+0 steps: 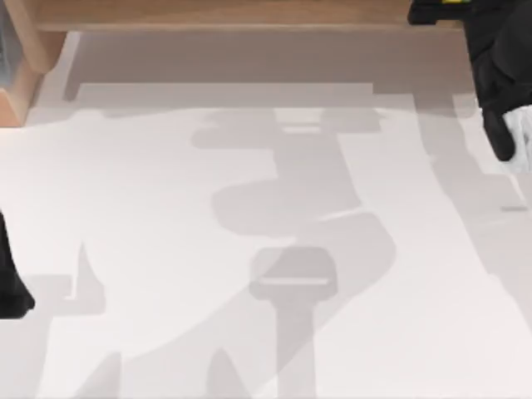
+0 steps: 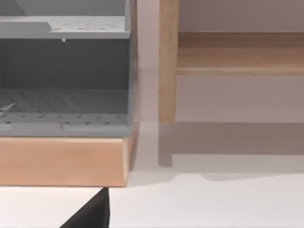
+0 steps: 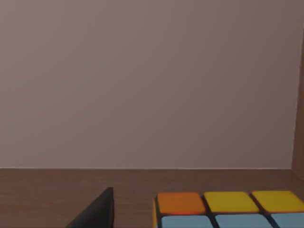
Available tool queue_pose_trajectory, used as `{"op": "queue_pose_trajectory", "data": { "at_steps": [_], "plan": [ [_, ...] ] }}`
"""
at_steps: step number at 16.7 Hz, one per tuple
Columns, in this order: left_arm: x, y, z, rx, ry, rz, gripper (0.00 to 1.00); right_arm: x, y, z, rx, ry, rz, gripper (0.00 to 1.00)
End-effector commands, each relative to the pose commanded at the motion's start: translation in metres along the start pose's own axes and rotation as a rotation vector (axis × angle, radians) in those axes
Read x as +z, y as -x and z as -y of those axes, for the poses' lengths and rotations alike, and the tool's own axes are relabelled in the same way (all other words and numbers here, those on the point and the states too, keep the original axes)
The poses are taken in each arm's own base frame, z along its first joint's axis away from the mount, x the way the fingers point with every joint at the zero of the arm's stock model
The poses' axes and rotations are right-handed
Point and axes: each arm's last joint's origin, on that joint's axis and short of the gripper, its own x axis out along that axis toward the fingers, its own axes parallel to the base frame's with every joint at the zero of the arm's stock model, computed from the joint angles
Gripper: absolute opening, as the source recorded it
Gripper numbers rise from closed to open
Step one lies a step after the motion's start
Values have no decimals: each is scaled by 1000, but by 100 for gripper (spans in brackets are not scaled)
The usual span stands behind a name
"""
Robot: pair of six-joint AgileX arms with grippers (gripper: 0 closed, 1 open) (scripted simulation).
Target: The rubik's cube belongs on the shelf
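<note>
Rubik's cube (image 3: 228, 209) sits low over the brown shelf (image 1: 249, 15) board at the table's far right, under the right arm, release seemingly remaining; whether either gripper is clamped cannot be told; left arm parked at the table's left edge.

1. A white tabletop (image 1: 166, 249) spreads across the top view, crossed by soft grey shadows.
2. A grey perforated rack (image 2: 64, 76) sits on a light wooden base (image 2: 61, 161) at the tabletop's far left corner.
3. A plain pale wall (image 3: 142, 80) fills the background in the right wrist view.
</note>
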Motion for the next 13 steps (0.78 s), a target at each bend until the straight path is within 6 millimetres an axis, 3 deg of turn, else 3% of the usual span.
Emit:
{"op": "queue_pose_trajectory", "data": {
  "at_steps": [3, 6, 13],
  "plan": [
    [0, 0, 0, 0, 0, 0, 100, -1, 10, 1, 50, 52, -5, 100],
    [0, 0, 0, 0, 0, 0, 100, -3, 33, 14, 136, 177, -12, 100],
    [0, 0, 0, 0, 0, 0, 100, -13, 120, 98, 308, 638, -27, 100]
  ]
}}
